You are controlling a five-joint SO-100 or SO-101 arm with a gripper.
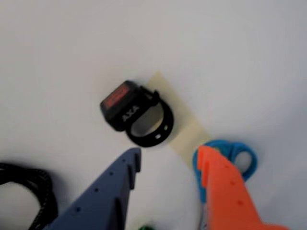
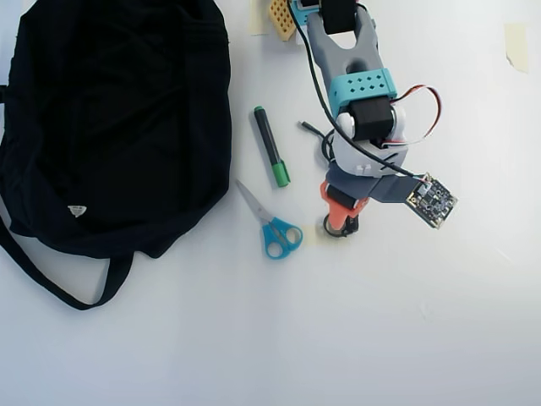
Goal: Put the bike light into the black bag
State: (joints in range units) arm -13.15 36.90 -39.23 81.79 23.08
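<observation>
The gripper hangs over the table with its blue and orange fingers spread apart and nothing between them, as the wrist view shows; the bike light lies just beyond the fingertips, untouched, its blocky body with a red label to the left in that view and its round strap loop to the right. It rests partly on a strip of pale tape stuck to the white table. For a sound grasp, the fingers would best come straight down so that the body, not the soft loop, sits between them, since the loop would likely flex and slip. Close by in the wrist view, the blue handles of the scissors sit just behind the orange finger, and a coil of black cord lies at the lower left; a descent that drifts to either side risks catching one of them. In the overhead view the gripper stands right of the scissors and the green-capped marker, while the black bag fills the upper left, well apart from the light. The direct route to the bag passes over both scissors and marker, so a lift clear of them seems wise. The table right of and below the arm is bare and offers free room.
</observation>
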